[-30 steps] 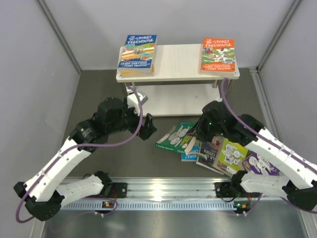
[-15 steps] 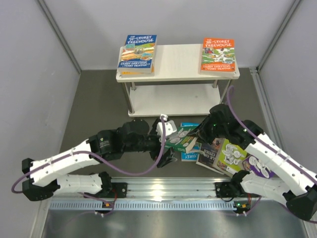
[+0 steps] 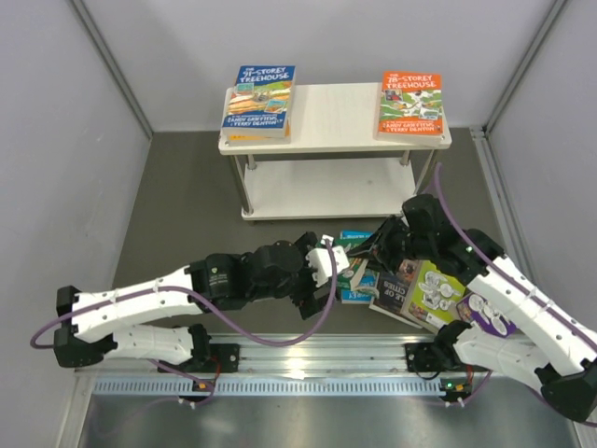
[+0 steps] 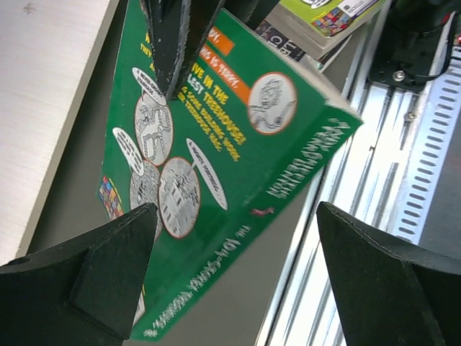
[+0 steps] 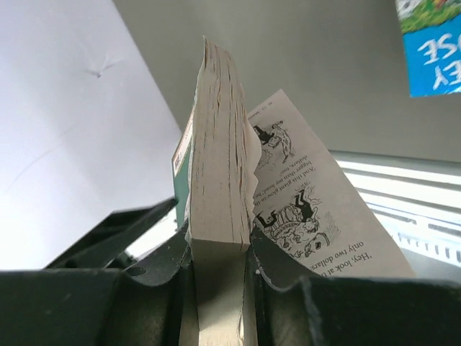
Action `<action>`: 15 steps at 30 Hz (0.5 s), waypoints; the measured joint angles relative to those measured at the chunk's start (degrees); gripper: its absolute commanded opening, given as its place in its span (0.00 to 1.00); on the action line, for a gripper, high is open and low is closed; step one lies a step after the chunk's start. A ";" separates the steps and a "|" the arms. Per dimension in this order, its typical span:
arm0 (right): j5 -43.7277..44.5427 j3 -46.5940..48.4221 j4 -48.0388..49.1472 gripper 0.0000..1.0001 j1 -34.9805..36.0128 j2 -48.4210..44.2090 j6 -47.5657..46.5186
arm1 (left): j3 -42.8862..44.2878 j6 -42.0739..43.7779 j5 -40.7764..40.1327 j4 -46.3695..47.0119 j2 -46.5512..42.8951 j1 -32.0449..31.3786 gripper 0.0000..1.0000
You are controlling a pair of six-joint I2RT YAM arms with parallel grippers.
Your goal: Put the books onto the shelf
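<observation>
My right gripper [image 5: 220, 245] is shut on the page edge of a green book [image 4: 216, 166], which stands tilted on edge above the dark floor; one loose page [image 5: 310, 209] splays out to the side. My left gripper [image 4: 238, 281] is open, its two fingers straddling the book's lower corner without touching it. From above, the left gripper [image 3: 328, 271] and the right gripper [image 3: 381, 245] meet at the green book [image 3: 353, 273] in front of the shelf [image 3: 336, 117]. The shelf's top carries a blue book stack [image 3: 258, 98] and an orange book [image 3: 410, 105].
More books lie in a heap on the floor at the right: a lime one [image 3: 438, 289], a dark one [image 3: 396, 291] and a purple one [image 3: 494, 315]. The shelf's lower board [image 3: 326, 191] is bare. A metal rail [image 3: 308, 359] runs along the near edge. Grey walls close both sides.
My left arm has swung from beside the shelf's left leg down and to the right, up to the green book. My right gripper has kept its hold and stayed almost in place.
</observation>
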 measured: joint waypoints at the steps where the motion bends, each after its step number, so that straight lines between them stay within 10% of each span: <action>1: -0.57 0.00 -0.04 0.00 0.02 -0.52 0.24 | 0.00 0.44 -0.37 0.09 0.31 0.00 0.91; 4: -2.47 0.00 -0.04 0.00 0.02 -2.54 0.81 | 0.00 1.70 -1.44 0.72 2.34 0.00 0.71; 8: -2.47 0.00 -1.62 0.00 -0.22 -3.28 0.72 | 0.04 4.02 -2.14 1.84 3.89 -0.50 0.09; 10: -2.73 0.00 -3.02 0.06 -0.22 -3.28 0.76 | 0.13 5.95 -1.25 1.97 4.02 -1.16 0.00; 11: -2.78 -0.02 -3.43 0.25 -0.22 -3.45 0.66 | 0.24 6.32 -1.51 1.77 4.09 -1.42 0.00; 12: -2.67 0.00 -3.76 0.73 -0.20 -3.61 0.55 | 0.42 6.34 -1.60 1.66 4.13 -1.42 0.00; 15: -2.97 2.27 -5.81 1.00 -0.24 -3.52 -0.79 | 1.86 4.24 -2.93 0.17 4.48 -0.83 0.00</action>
